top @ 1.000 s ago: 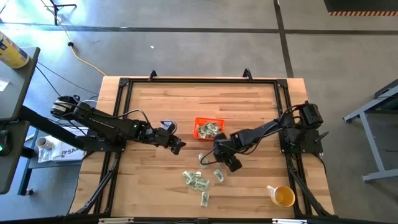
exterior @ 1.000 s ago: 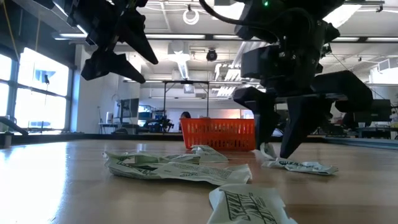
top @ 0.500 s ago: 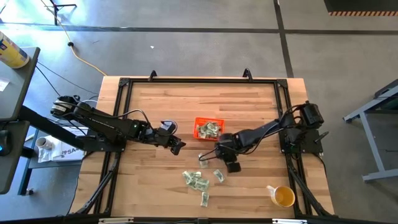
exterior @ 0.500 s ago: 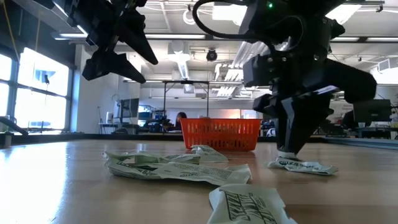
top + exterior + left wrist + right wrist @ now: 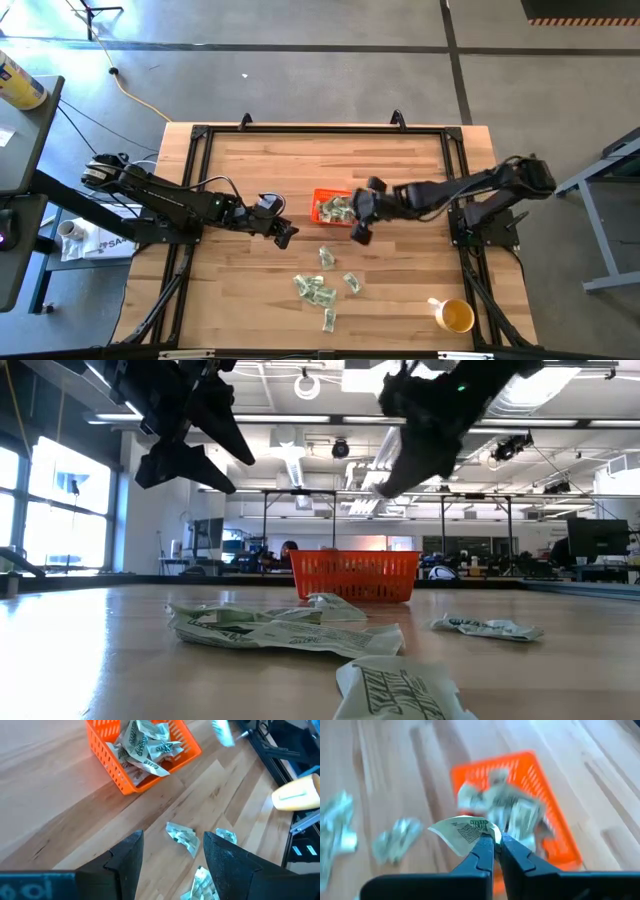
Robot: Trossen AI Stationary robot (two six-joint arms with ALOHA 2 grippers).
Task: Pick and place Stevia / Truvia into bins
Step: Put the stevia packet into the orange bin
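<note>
The right gripper (image 5: 493, 840) is pinched tight on one packet (image 5: 462, 831). It hangs in the air just beside the bin (image 5: 322, 196), not over the middle of it yet. The held packet sticks out sideways from the fingertips like a little flag.

The bin is orange and sits near the middle of the table (image 5: 250, 160). A small pile of packets (image 5: 142, 740) lies inside it, so part of the job is done.

More packets wait on the table in front of the bin. One loose packet (image 5: 326, 257) lies closest to the bin. A bunch of loose packets (image 5: 316, 292) lies farther from the bin, with a few more around it.

The left gripper (image 5: 284, 233) waits in the air on the other side of the bin. Its fingers are spread apart and hold nothing.

I think the next step is to drop the held packet into the bin. After that, quite a few packets must be picked up, so the job looks around half done.
</note>
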